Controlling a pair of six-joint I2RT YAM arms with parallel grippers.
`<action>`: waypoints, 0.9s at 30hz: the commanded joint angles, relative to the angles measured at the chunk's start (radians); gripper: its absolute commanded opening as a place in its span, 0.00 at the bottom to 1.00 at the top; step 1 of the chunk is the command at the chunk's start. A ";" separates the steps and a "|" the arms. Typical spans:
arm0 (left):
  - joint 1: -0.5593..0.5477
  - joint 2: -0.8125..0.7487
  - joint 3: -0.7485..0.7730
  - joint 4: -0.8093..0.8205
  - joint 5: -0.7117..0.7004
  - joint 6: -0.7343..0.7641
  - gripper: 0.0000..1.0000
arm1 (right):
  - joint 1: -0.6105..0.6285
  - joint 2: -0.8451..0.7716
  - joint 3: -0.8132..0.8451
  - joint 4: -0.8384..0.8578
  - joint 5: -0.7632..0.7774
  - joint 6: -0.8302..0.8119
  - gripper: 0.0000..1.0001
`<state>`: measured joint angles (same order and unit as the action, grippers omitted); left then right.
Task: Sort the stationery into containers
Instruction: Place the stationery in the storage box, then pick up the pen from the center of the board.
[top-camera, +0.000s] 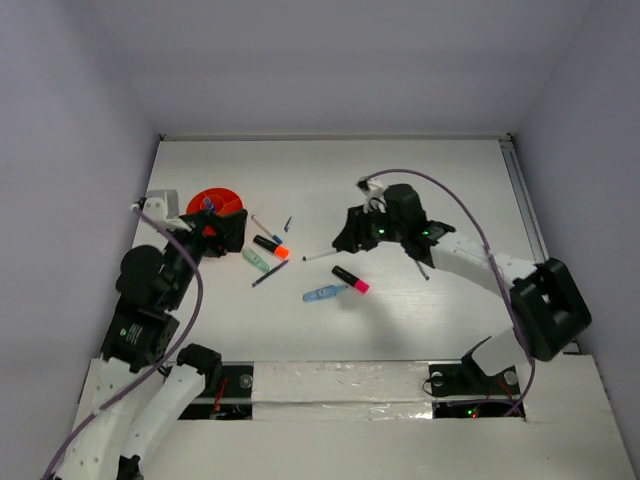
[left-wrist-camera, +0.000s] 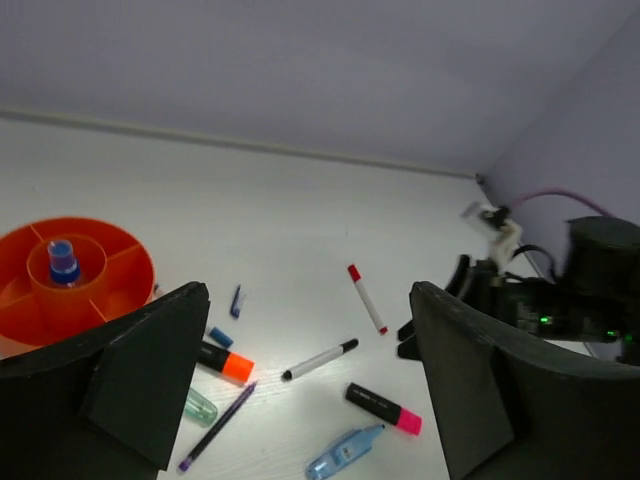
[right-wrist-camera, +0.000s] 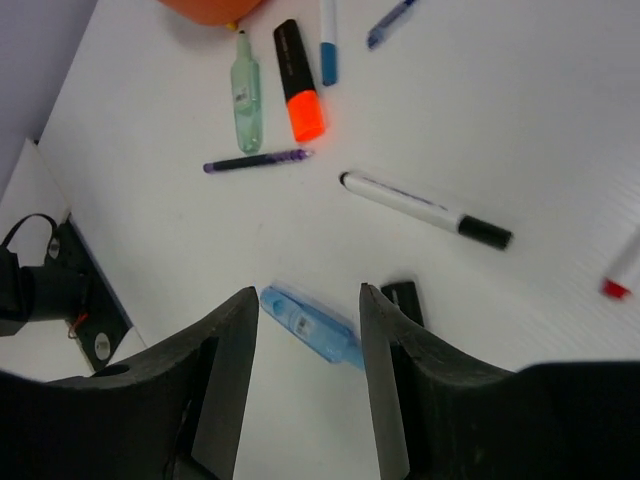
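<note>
Left gripper (left-wrist-camera: 308, 320) jaws spread wide, empty, right gripper (right-wrist-camera: 306, 300) jaws half apart, empty, above blue marker (right-wrist-camera: 318, 328), orange cup (left-wrist-camera: 112, 300) far left holding blue-capped bottle (left-wrist-camera: 63, 262), white pen (left-wrist-camera: 318, 361) loose to its right

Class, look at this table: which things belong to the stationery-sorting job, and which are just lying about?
Belong to the job: orange cup, blue-capped bottle in it, orange-capped highlighter, pink-capped highlighter, green marker, blue marker, purple pen, black-capped white pen, red-capped pen.
Just there: purple cable on the right arm, table.
</note>
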<state>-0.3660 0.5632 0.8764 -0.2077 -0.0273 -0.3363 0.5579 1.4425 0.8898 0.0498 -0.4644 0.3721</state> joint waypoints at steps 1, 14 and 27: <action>-0.002 -0.078 0.012 0.017 0.023 0.031 0.82 | 0.128 0.132 0.196 -0.069 0.068 -0.087 0.53; -0.002 -0.246 -0.054 0.053 0.093 0.075 0.99 | 0.290 0.852 1.180 -0.545 0.234 -0.283 0.60; -0.002 -0.302 -0.148 0.119 0.003 0.098 0.99 | 0.344 1.151 1.551 -0.608 0.320 -0.312 0.59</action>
<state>-0.3656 0.2642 0.7437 -0.1547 0.0021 -0.2588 0.8791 2.5797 2.3802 -0.5323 -0.1730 0.0887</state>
